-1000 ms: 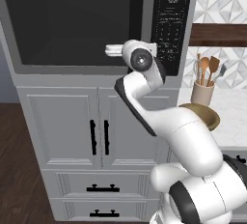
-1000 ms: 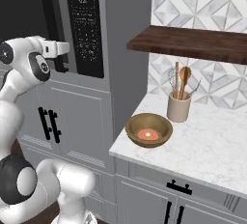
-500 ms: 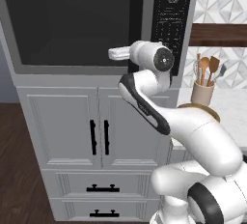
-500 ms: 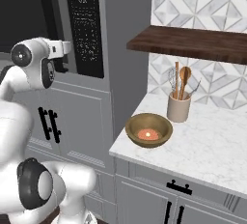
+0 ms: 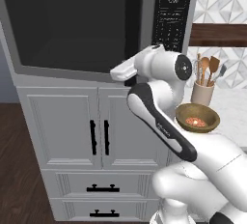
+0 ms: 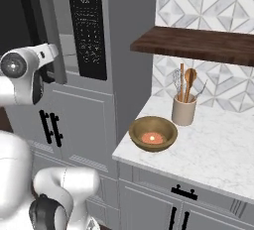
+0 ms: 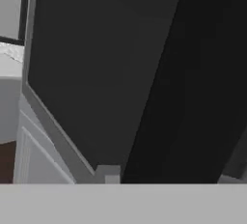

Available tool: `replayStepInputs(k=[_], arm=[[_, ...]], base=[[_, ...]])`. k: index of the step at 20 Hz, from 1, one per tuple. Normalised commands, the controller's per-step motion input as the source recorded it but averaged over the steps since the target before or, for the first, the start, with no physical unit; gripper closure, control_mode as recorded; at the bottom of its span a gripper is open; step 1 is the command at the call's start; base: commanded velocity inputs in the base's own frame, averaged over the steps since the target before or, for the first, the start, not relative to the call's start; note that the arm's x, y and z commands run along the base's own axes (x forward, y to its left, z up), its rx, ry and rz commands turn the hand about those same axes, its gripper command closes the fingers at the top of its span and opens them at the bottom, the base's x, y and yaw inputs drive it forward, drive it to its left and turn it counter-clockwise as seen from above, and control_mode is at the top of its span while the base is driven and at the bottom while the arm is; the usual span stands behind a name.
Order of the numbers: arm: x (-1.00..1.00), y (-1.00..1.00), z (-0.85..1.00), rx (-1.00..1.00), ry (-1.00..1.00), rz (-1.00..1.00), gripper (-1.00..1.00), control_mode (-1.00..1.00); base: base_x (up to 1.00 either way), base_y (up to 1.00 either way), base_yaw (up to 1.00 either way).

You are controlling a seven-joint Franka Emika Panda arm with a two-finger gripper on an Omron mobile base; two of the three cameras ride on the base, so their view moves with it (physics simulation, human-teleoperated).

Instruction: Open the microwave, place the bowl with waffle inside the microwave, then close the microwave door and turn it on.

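1. Grey panelled cabinets (image 5: 96, 131) with black handles filled the kitchen wall under the built-in microwave (image 5: 96, 25), and a white marble counter (image 6: 218, 149) ran off to the right below a dark wooden shelf (image 6: 198, 43) and patterned tile.
2. Microwave door (image 5: 67, 25) looked partly open, its big dark glass swung out from the grey frame. Its black vertical handle strip (image 6: 38, 16) sat just left of the black button panel (image 5: 172, 10).
3. Robot's white arm was bent up in front of the microwave, with the hand pushed right up against the lower right part of the door, by the handle strip.
4. Gripper (image 5: 126, 71): honestly couldn't tell whether it was open or clamped on anything. From the left base camera its end was a white block against the door's bottom edge, and the fingertips weren't clear. The hand camera showed dark glass, the grey lower frame edge and the black strip, very close up.
5. Bowl with waffle (image 6: 153, 133) sat on the counter near its left front corner, well apart from the gripper, with the reddish-orange food in the middle of it.
6. Beige utensil cup (image 6: 184, 109) with wooden spoons stood just behind the bowl, toward the tile wall.
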Motion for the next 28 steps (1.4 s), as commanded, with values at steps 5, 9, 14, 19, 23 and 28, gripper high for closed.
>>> replayStepInputs(k=[5,9,14,19,23,28], arm=[[-1.00,1.00,-0.43,-0.29,0.00,0.14,1.00,-1.00],[-0.99,1.00,-0.48,-0.31,0.00,0.05,1.00,-1.00],[-0.68,1.00,-0.60,-0.35,0.00,0.00,1.00,-1.00],[-0.36,1.00,-0.60,-0.36,0.00,0.00,1.00,-1.00],[-0.62,0.96,-0.39,-0.27,0.00,0.07,1.00,-1.00],[-1.00,0.15,-0.23,-0.19,0.00,0.16,-1.00,-1.00]], base=[[0.00,0.00,0.00],[0.00,0.00,0.00],[0.00,0.00,0.00],[0.00,0.00,0.00],[0.00,0.00,0.00],[0.00,0.00,0.00]])
